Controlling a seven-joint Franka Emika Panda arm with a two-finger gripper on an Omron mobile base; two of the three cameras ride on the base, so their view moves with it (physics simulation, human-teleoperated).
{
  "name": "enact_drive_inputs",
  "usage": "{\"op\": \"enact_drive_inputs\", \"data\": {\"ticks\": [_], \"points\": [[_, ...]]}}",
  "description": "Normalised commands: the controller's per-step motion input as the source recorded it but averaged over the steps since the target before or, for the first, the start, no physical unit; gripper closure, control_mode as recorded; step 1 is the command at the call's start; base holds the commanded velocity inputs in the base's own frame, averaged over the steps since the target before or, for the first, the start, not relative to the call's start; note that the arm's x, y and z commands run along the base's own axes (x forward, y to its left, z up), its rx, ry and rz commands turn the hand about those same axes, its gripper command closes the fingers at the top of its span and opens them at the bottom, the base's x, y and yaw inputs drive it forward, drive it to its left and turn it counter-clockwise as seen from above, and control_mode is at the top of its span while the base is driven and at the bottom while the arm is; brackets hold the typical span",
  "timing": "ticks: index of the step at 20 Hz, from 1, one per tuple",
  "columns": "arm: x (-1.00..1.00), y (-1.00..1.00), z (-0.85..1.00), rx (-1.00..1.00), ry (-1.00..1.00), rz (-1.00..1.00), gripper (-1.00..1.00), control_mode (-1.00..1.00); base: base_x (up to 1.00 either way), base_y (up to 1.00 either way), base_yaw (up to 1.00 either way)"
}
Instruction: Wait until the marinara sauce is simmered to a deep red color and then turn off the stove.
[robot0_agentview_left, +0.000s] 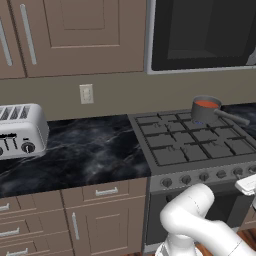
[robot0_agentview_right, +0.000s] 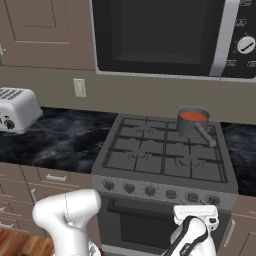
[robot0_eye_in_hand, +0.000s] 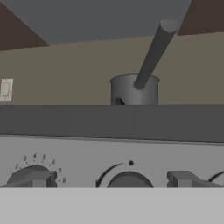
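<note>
The marinara sauce (robot0_agentview_left: 206, 104) (robot0_agentview_right: 192, 116) is an orange-red disc inside a small grey saucepan (robot0_agentview_left: 205, 111) (robot0_agentview_right: 190, 125) (robot0_eye_in_hand: 134, 89) on the back right burner of the stove (robot0_agentview_left: 192, 142) (robot0_agentview_right: 165, 152). In the hand view the pan's wall hides the sauce, and its long handle (robot0_eye_in_hand: 153, 52) points toward the camera. My gripper (robot0_agentview_right: 196, 211) (robot0_eye_in_hand: 111, 179) is low in front of the stove's knob panel, open. Its fingertips (robot0_eye_in_hand: 41, 178) stand wide apart on either side of a round dark knob (robot0_eye_in_hand: 128, 180), without touching it.
A row of dark knobs (robot0_agentview_right: 150, 190) runs along the stove front. A black-windowed microwave (robot0_agentview_right: 160, 35) hangs above. A silver toaster (robot0_agentview_left: 20, 131) sits on the black marble counter (robot0_agentview_left: 85, 150) to the left, and drawers and cabinets are below.
</note>
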Motion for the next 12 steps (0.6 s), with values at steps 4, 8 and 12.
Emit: {"op": "enact_drive_inputs", "data": {"ticks": [4,8,12], "points": [[0.0,0.0,-0.06,-0.12,-0.02,0.0,-1.0,-1.0,0.0,0.0,0.0],[0.0,0.0,-0.09,-0.13,-0.01,0.0,-1.0,-1.0,0.0,0.0,0.0],[0.0,0.0,-0.19,-0.15,-0.02,0.0,-1.0,-1.0,0.0,0.0,0.0]]}}
